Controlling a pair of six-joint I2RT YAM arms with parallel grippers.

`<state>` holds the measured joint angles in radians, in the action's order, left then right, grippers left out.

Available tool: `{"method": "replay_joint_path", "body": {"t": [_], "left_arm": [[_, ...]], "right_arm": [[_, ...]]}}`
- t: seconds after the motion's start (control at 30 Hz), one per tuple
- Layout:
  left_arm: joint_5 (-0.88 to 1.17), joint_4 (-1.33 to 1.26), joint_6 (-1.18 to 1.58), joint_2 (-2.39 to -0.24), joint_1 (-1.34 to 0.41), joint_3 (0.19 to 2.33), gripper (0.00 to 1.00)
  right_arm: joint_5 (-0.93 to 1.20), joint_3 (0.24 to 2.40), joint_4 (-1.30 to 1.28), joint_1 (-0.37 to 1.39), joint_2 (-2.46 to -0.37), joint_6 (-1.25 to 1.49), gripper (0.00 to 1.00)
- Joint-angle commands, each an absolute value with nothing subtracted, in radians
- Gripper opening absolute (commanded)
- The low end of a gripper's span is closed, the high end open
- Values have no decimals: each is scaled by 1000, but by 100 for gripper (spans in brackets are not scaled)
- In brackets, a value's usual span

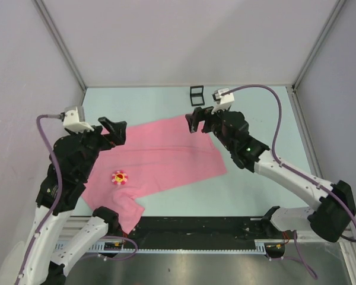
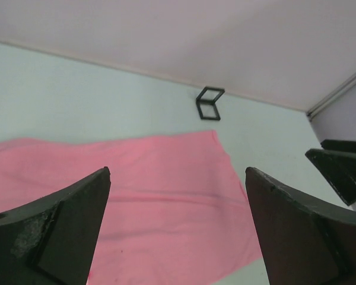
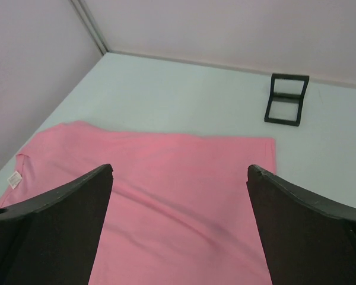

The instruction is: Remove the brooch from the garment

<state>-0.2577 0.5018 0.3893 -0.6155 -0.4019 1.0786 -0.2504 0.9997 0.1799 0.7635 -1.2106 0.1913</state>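
The brooch (image 1: 119, 178) sits on the near-left part of the garment (image 1: 166, 151), close to the folded, rumpled end and beside my left arm. It is a tiny flower, pink petals round a yellow-red centre. Neither wrist view shows it.

My left gripper (image 1: 115, 132) hangs above the garment's far-left edge, jaws spread wide, holding nothing. My right gripper (image 1: 200, 122) hangs over the far-right corner in the same condition.

Likely faults from here:
- The cloth is thin and limp. A pull on the brooch would probably lift it too unless one gripper pins it down.
- The brooch is small against wide fingers. A pinch could catch fabric with it or let it slip.
- The approach starts with no close view of the brooch, so misalignment is possible.

The garment is plain, matte and roughly rectangular, with soft creases and a small white tag (image 3: 14, 178). The table (image 1: 255, 119) is smooth and pale. A rigid black frame (image 1: 196, 94) stands just beyond the garment's far-right corner.
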Motion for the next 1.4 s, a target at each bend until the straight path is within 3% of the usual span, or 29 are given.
{"method": "replay_joint_path", "body": {"t": [0.0, 0.33, 0.6, 0.77, 1.23, 1.37], "left_arm": [[-259, 678, 472, -660, -405, 1131, 100], [-200, 773, 719, -683, -391, 941, 99], [127, 634, 785, -753, -51, 675, 91], [75, 589, 862, -715, 43, 562, 91], [-95, 658, 1012, -580, 181, 417, 85], [-78, 617, 1032, -529, 193, 350, 77]], "right_arm": [[-299, 1118, 120, 776, -1337, 258, 100], [-218, 1276, 35, 882, -1627, 239, 100], [-124, 1276, 113, 965, -1733, 268, 100], [-26, 1276, 191, 1014, -1804, 330, 90], [92, 1330, 261, 1084, -1946, 290, 77], [107, 1342, 265, 1101, -1962, 267, 77]]}}
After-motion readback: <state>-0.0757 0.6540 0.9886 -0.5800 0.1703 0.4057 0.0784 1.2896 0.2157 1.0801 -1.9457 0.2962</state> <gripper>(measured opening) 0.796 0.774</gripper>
